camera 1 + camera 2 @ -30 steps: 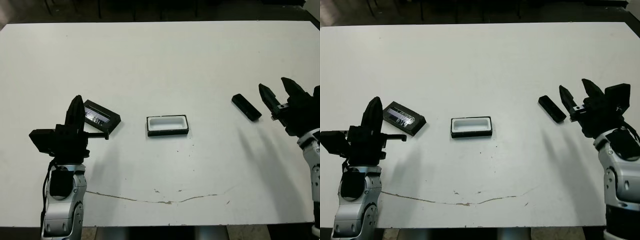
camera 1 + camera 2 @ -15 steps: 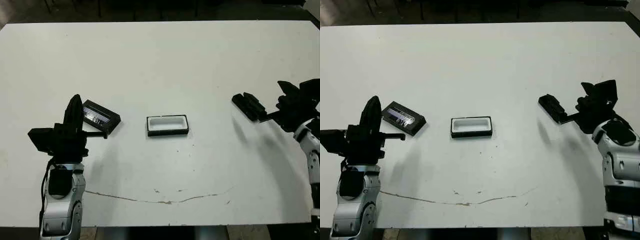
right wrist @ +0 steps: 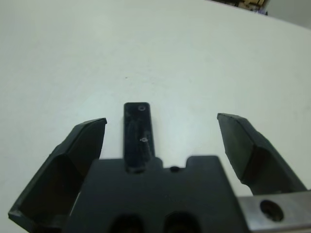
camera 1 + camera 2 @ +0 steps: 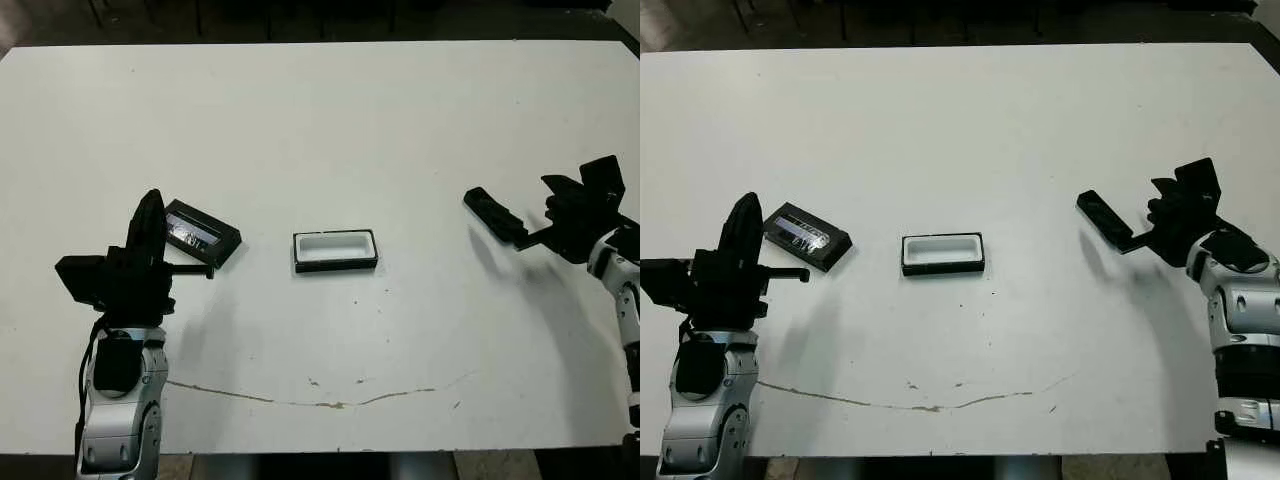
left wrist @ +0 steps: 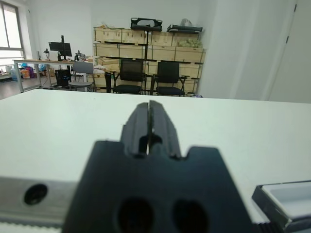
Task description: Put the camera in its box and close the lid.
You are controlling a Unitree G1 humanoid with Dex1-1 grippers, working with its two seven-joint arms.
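Note:
The camera (image 4: 493, 214), a slim black bar, lies flat on the white table at the right. My right gripper (image 4: 537, 212) is open just to the right of it. In the right wrist view the camera (image 3: 138, 133) runs between the two spread fingers (image 3: 80, 150) without touching either. The box (image 4: 335, 251), a black tray with white lining, sits at the table's middle, and its corner (image 5: 286, 196) shows in the left wrist view. The lid (image 4: 203, 232), black with a glossy panel, lies to the box's left. My left gripper (image 4: 152, 205) stands shut beside the lid, holding nothing.
A thin brownish crack line (image 4: 330, 402) crosses the table near its front edge. The table's right edge is close behind my right arm. Beyond the table's far side, the left wrist view shows office chairs (image 5: 146, 77) and shelves.
My right gripper has turned at the wrist and dropped lower, its fingers now straddling the camera's near end. The camera, box, lid and left arm have stayed put.

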